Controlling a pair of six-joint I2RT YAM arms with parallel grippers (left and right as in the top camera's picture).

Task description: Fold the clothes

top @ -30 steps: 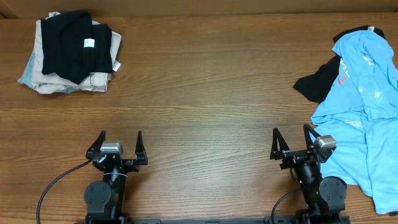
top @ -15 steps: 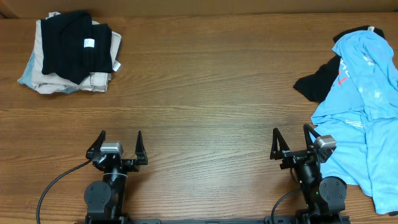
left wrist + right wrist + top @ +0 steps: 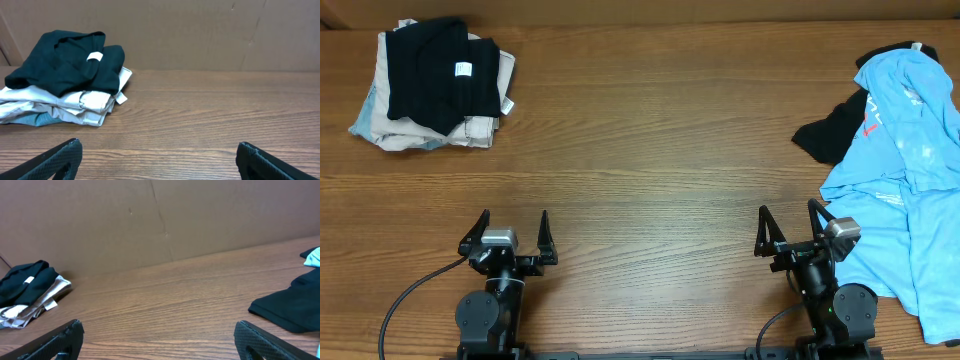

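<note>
A folded black T-shirt (image 3: 438,70) with a small white label lies on top of a stack of folded cream and pale cloth at the far left; it also shows in the left wrist view (image 3: 65,62) and the right wrist view (image 3: 22,282). Another black garment (image 3: 835,132) lies crumpled at the right, partly under light blue shirts (image 3: 905,170); its edge shows in the right wrist view (image 3: 290,307). My left gripper (image 3: 508,237) is open and empty near the front edge. My right gripper (image 3: 790,230) is open and empty, just left of the blue shirts.
The folded stack's cream garment (image 3: 485,110) sits under the black shirt. A cardboard wall (image 3: 200,30) stands along the back of the wooden table (image 3: 650,150). The blue shirts hang over the right edge.
</note>
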